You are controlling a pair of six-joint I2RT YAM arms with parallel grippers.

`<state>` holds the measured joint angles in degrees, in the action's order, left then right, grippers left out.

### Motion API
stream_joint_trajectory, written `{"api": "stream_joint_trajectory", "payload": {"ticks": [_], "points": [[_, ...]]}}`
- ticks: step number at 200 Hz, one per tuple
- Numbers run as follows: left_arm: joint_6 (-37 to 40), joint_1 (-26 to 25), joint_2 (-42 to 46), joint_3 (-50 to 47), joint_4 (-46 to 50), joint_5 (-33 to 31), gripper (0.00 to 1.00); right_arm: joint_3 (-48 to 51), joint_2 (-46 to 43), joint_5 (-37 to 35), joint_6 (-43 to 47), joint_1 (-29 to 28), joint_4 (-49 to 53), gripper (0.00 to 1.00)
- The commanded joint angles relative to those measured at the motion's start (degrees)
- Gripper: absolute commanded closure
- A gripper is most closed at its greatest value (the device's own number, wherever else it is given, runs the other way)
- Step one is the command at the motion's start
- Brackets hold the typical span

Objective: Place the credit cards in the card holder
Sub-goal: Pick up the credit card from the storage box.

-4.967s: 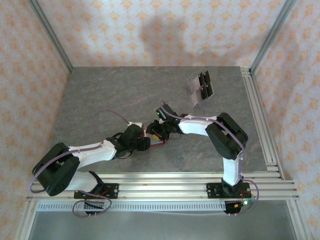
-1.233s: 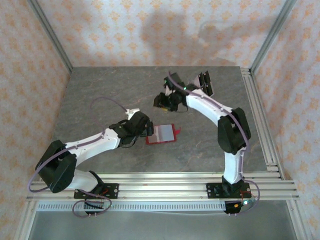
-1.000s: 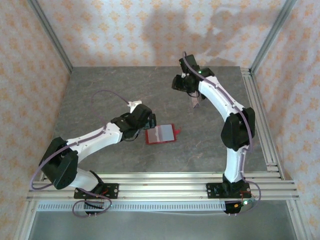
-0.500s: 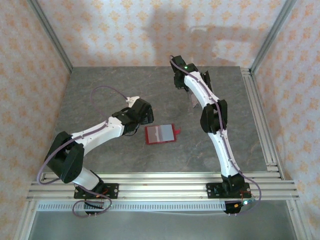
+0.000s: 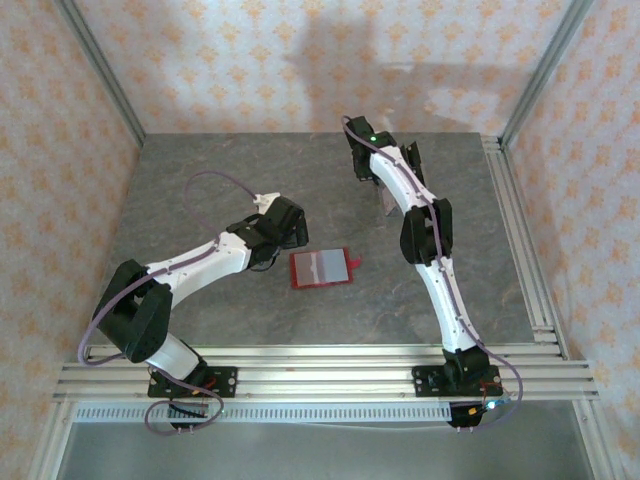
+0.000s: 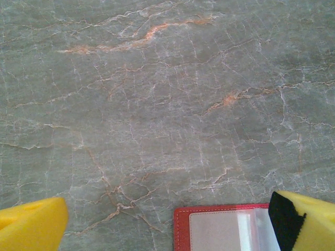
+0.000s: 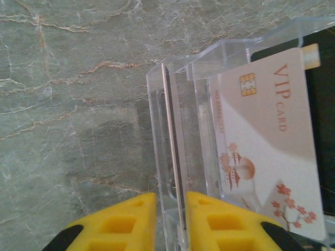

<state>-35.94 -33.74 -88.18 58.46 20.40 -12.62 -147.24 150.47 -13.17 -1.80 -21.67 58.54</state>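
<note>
The card holder (image 5: 320, 268) lies open on the table, red with a grey lining; its top edge (image 6: 225, 230) shows between the left fingers. My left gripper (image 6: 167, 226) hovers open just up and left of it (image 5: 293, 228), holding nothing. My right gripper (image 7: 171, 197) has its yellow fingers close on either side of an edge-on credit card (image 7: 175, 146) standing in a clear stand (image 7: 230, 52). A narrow gap still shows on the card's left side. A second credit card (image 7: 267, 130), pale pink with a gold chip, faces the camera in that stand.
The clear stand (image 5: 388, 203) sits at the back right of the grey marbled table (image 5: 200, 190), partly under the right arm. Aluminium rails (image 5: 520, 230) run along the right and near edges. Patterned walls close in the back and both sides.
The right arm swung from mid-table to the stand and its jaws narrowed around the edge-on card. The left gripper drew back a little up and left of the wallet, staying open.
</note>
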Motion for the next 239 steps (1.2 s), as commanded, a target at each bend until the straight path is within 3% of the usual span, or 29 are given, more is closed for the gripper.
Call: {"api": "stream_joint_trajectory", "payload": {"ticks": [1, 114, 148, 171, 239], "points": [[0.70, 0.34, 0.03, 0.96, 1.85, -0.86, 0.00, -1.82, 1.35, -2.11, 0.75, 0.74, -0.79, 0.80], [-0.11, 0.33, -0.65, 1.31, 2.21, -0.38, 0.00, -1.88, 1.49, -1.62, 0.81, 1.57, -1.48, 0.96], [-0.18, 0.31, -1.02, 1.59, 2.31, -0.12, 0.00, -1.87, 1.14, -1.51, 1.12, 1.69, -1.74, 0.94], [-0.36, 0.33, -1.54, 1.92, 2.56, 0.11, 0.00, -2.00, 1.14, -1.50, 1.19, 1.77, -2.12, 0.85], [-0.49, 0.33, -2.24, 2.10, 2.37, 0.71, 0.00, -2.17, 1.23, -1.11, 1.12, 2.37, -2.60, 0.85]]}}
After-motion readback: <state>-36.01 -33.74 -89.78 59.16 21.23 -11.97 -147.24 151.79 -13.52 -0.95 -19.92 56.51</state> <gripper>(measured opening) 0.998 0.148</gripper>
